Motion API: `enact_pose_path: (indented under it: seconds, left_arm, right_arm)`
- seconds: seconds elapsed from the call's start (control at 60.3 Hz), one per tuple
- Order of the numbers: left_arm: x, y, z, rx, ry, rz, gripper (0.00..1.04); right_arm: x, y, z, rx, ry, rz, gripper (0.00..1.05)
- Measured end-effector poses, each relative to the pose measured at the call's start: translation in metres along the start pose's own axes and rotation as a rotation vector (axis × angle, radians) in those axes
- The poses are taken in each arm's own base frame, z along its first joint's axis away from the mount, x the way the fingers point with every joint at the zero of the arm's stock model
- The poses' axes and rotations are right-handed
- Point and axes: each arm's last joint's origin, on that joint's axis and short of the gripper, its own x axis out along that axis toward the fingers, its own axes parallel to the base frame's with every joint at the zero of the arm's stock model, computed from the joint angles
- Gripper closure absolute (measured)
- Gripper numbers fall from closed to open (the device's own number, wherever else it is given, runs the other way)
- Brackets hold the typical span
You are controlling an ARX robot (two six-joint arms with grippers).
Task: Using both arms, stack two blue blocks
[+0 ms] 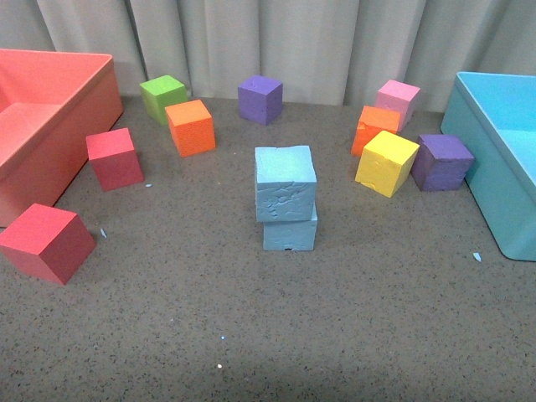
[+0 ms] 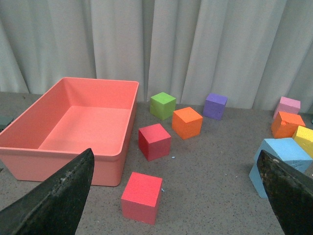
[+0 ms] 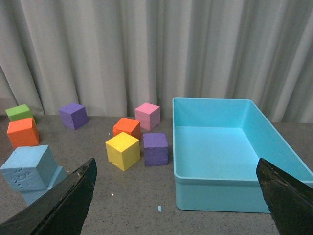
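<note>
— Sitting mid-table, the cracked blue block (image 1: 286,183) rests on top of the smoother blue block (image 1: 291,230), which shows a small dark notch at its base. The upper one is turned a little, so its corners overhang.

— Is either pincer touching them?

— No. The left gripper (image 2: 178,196) is spread wide, its two black fingers (image 2: 58,198) at the far edges of its own view with nothing between them. The right gripper (image 3: 178,198) is spread just as wide and is empty too. Neither arm shows in the front view.

— What lies around the stack?

— Behind it, near the grey curtain (image 1: 276,42), stand a purple cube (image 1: 260,99), an orange cube (image 1: 191,127) and a green cube (image 1: 163,97). To the right sits a cluster: a yellow cube (image 1: 386,162), a second orange cube (image 1: 374,127), a pink cube (image 1: 398,100) and a second purple cube (image 1: 441,162), close to the turquoise bin (image 1: 481,159). To the left, two red cubes (image 1: 115,158) (image 1: 47,242) lie beside the coral bin (image 1: 79,126). Small blue crumbs dot the table (image 1: 251,335).
</note>
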Motion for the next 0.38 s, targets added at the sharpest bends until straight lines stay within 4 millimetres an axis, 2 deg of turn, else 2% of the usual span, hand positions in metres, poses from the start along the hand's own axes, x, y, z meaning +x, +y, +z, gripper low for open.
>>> enact_pose_path:
  seconds: [0.381]
  left_arm:
    - [0.0,0.0,0.0,0.0,0.0,0.0,0.07]
  right_arm:
    - [0.0,0.0,0.0,0.0,0.0,0.0,0.09]
